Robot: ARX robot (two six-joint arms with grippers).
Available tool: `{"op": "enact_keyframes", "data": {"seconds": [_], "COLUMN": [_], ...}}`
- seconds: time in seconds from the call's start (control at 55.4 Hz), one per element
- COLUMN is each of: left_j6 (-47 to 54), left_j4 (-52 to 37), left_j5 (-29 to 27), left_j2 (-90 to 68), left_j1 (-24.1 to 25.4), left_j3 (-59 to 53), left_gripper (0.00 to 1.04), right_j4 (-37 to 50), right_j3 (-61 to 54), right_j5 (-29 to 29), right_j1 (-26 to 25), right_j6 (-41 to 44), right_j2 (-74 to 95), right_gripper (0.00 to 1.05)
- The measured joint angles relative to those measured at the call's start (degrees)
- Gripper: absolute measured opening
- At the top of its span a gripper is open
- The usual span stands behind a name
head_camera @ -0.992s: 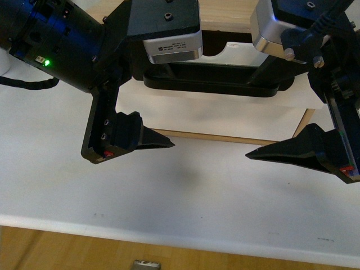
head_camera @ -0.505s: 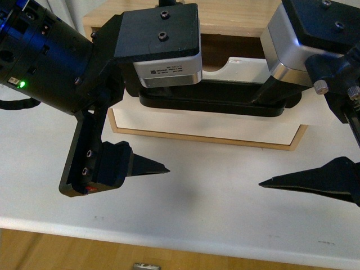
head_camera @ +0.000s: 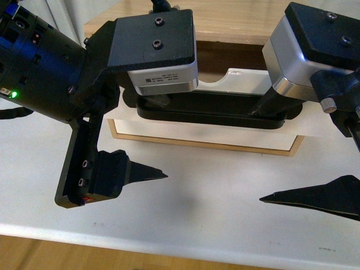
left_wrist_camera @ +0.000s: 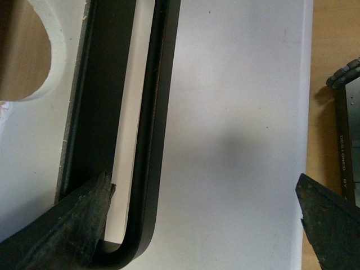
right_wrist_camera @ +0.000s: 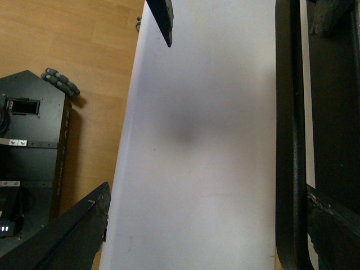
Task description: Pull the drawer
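Observation:
The drawer (head_camera: 208, 134) has a white front edged in wood, with a half-round notch (head_camera: 216, 79) at its top and a long black bar handle (head_camera: 214, 112). My left gripper (head_camera: 157, 138) is open across the handle's left end. One finger (left_wrist_camera: 67, 230) sits behind the bar handle (left_wrist_camera: 152, 112) and the other finger (left_wrist_camera: 332, 225) is far out over the table. My right gripper (head_camera: 263, 153) is open across the right end. Its inner finger (right_wrist_camera: 337, 225) is behind the handle (right_wrist_camera: 286, 140) and its outer finger (right_wrist_camera: 56, 236) is near the table's edge.
The drawer belongs to a wooden cabinet (head_camera: 236, 17) standing on a white table (head_camera: 197, 219). The table's front edge runs close below my lower fingers, with wooden floor (head_camera: 56, 253) beyond it. My dark base (right_wrist_camera: 34, 146) shows beside the table.
Both grippers' lower fingers have moved toward the table's near edge. The drawer front has come slightly nearer with them. More of the wooden cabinet top shows now.

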State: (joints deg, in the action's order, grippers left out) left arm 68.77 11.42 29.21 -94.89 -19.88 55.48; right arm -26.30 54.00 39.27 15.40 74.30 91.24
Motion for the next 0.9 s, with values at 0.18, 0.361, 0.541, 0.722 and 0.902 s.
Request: {"op": "enact_keyframes", "data": {"seconds": [0.18, 0.361, 0.541, 0.722, 0.902], "left_j6": [-1.4, -2.1, -5.3, -11.2, -21.9], "left_j4": [-0.1, 0.7, -1.0, -7.8, -17.1], "left_j5": [0.4, -1.0, -1.2, -1.4, -2.2], "left_j2": [2.4, 9.1, 15.8, 23.9, 34.8], "left_j1": [0.0, 0.2, 0.3, 1.2, 4.3], "left_j3": [-0.5, -1.7, -4.8, -9.9, -18.6], "left_gripper": [0.99, 0.99, 0.99, 0.99, 0.99], "right_j4": [-0.5, -1.2, 4.0, 15.6, 29.2], "right_j3": [-0.3, -1.9, -4.6, -10.4, -19.4], "right_j5": [2.2, 4.4, 5.4, 5.9, 5.9], "right_j1": [-0.2, -1.7, -4.5, -8.8, -14.0], "right_j6": [-2.5, -4.1, -7.3, -15.1, -25.9], "right_j2": [-2.0, -8.7, -15.8, -23.9, -34.2], "right_gripper": [0.96, 0.96, 0.96, 0.96, 0.96]}}
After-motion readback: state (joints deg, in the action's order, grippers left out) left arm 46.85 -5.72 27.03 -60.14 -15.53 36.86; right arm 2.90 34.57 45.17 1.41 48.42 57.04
